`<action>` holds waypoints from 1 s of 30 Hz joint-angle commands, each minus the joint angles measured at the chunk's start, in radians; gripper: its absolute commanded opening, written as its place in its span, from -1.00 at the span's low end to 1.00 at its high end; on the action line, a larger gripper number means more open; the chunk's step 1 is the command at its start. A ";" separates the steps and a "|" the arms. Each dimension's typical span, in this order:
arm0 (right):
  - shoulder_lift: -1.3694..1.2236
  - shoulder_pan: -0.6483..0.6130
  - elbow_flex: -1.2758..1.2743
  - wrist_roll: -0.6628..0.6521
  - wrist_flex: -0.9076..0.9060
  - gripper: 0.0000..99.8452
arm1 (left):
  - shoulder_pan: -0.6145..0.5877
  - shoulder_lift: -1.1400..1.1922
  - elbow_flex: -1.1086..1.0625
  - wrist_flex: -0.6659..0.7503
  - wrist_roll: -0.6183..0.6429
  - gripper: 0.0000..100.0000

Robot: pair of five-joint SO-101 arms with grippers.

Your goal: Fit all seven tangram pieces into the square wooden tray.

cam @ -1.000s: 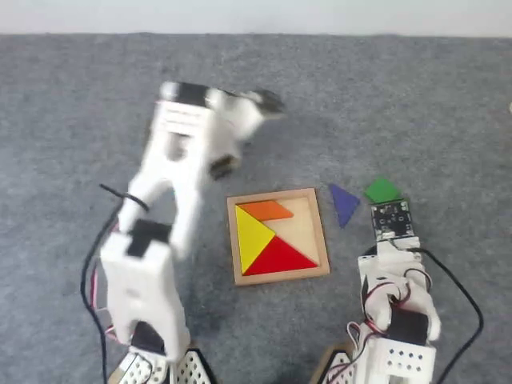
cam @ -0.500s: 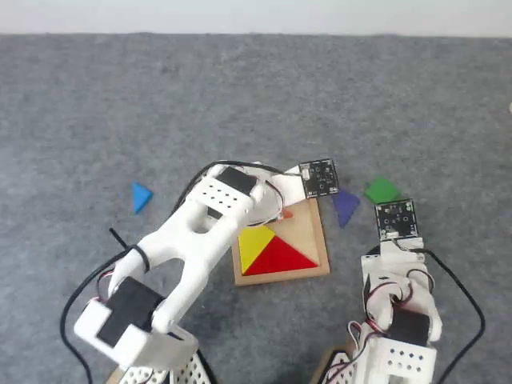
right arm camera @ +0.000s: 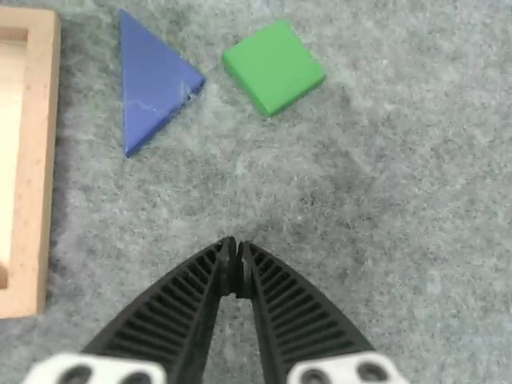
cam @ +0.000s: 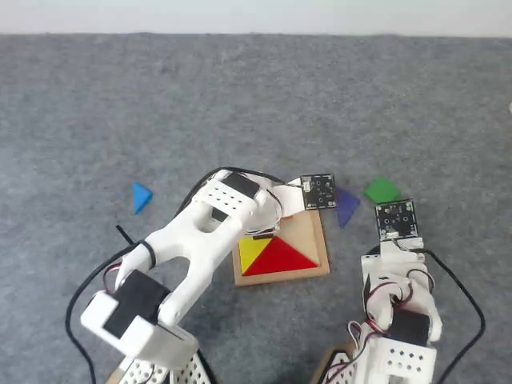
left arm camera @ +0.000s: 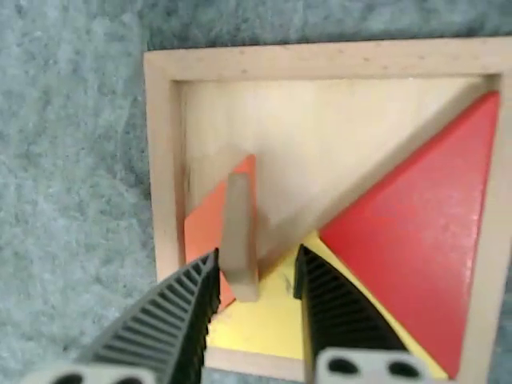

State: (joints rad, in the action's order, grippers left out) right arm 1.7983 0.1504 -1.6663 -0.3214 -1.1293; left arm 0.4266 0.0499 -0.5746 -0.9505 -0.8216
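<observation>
Wood-coloured edge up between the jaws! The left gripper (left arm camera: 256, 260) hangs over the wooden tray (left arm camera: 160, 160) with its jaws spread. A wood-coloured piece (left arm camera: 238, 236) stands tipped on its side just beside one finger, bare wood showing, though I can't quite tell whether a pad actually touches it. Under it lies the yellow triangle (left arm camera: 262, 320), and the red triangle (left arm camera: 416, 224) sits flat against the tray's wall, with open floor beyond them. So the step in hand looks like seating that wood-coloured piece: next it needs laying flat and nudging in beside the flat orange one.

Across the way, the right gripper (right arm camera: 232, 252) hangs with jaws shut over the grey carpet (right arm camera: 400, 200). The dark blue triangle (right arm camera: 152, 80) and the green square (right arm camera: 274, 66) lie loose just outside the tray. Well apart on the far side, a small blue triangle (cam: 141, 196) waits too.
</observation>
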 commanded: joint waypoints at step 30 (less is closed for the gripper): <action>0.016 0.008 -0.017 -0.011 0.033 -0.98 | -0.034 -0.239 -0.042 -0.071 0.044 -0.69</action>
State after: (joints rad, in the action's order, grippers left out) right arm 1.7983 0.1504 -1.6663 -0.3214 -1.1170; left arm 0.4803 -0.1358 -0.6544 -1.0579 -0.8094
